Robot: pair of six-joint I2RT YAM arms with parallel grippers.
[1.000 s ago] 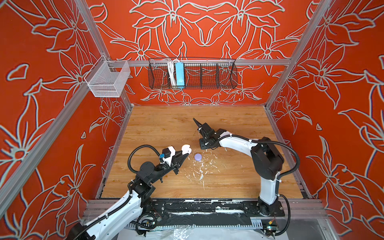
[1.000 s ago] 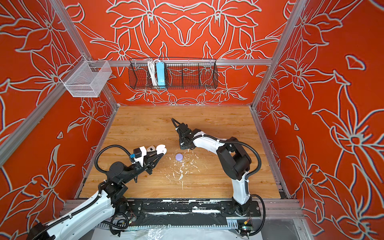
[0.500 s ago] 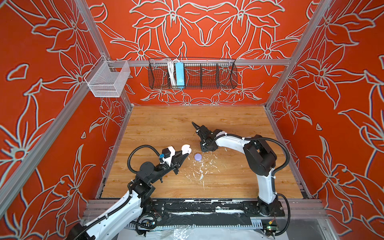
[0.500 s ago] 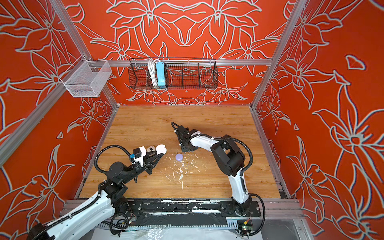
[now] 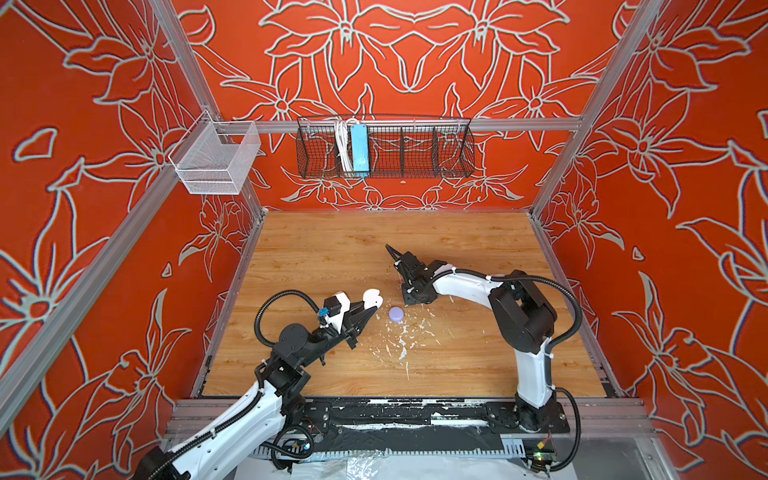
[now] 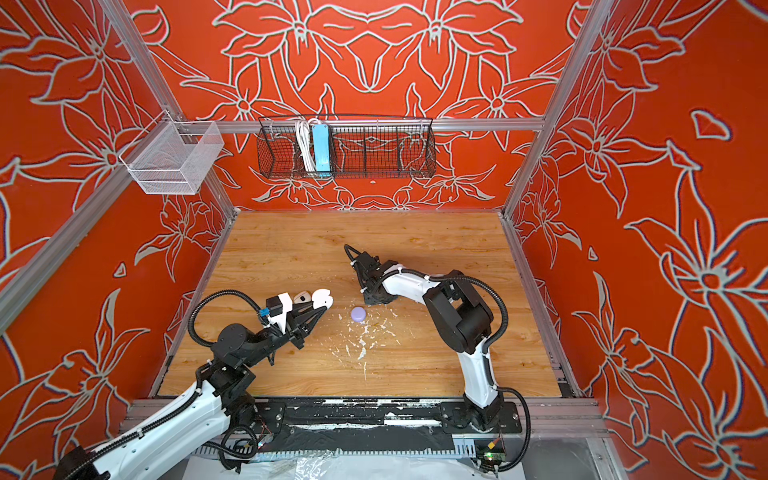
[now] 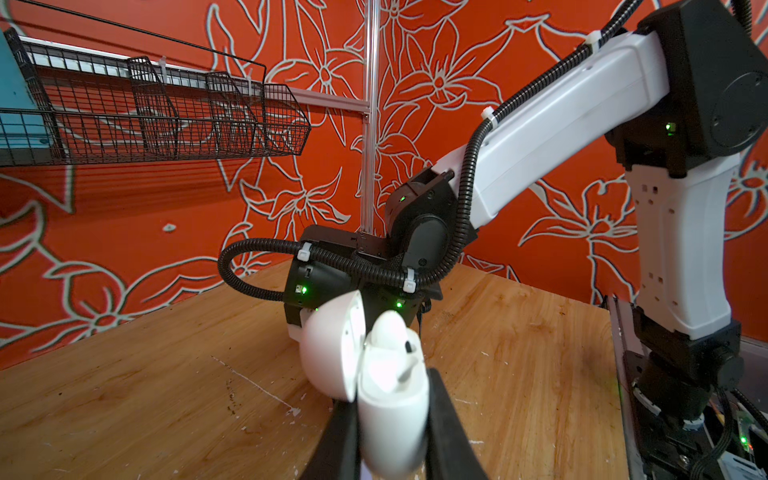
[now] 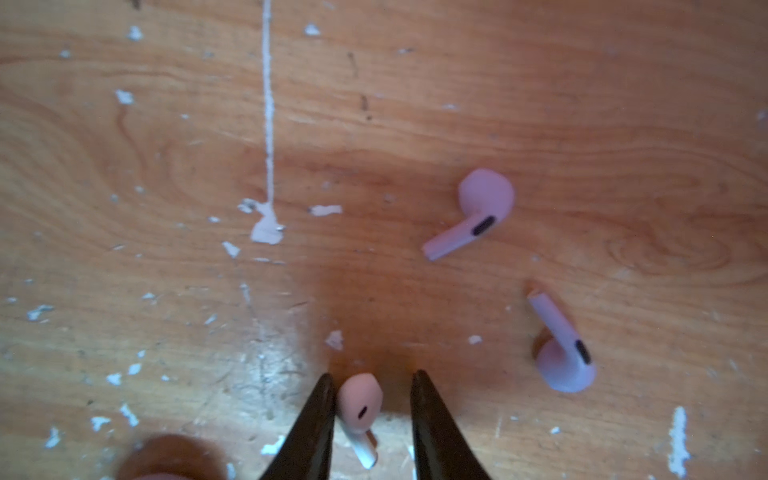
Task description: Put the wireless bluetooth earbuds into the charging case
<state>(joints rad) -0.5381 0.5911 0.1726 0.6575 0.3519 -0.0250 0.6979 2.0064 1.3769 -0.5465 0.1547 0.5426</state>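
Earbud-picking falls to the right arm, by my reckoning. In a top view the right gripper [image 5: 415,296] points down at the worktop [image 5: 332,249]. Its tips are hidden under its own wrist, so no bud shows there. The left gripper [image 5: 368,312] is well apart from it, clamped on the white charging case [image 5: 372,297] with the lid up. A closed lavender case [image 5: 395,313] lies between the arms.

From the left wrist, the white case shows one seated earbud [image 7: 388,332]. Whether a second slot is free I cannot tell.

From the right wrist, a pale earbud [image 8: 360,405] lies between parted jaws, touching one and clear of the other. Its head is toward the tips and its stem runs back along the gap. Two lavender earbuds [image 8: 478,212] lie nearby, outside the jaws.
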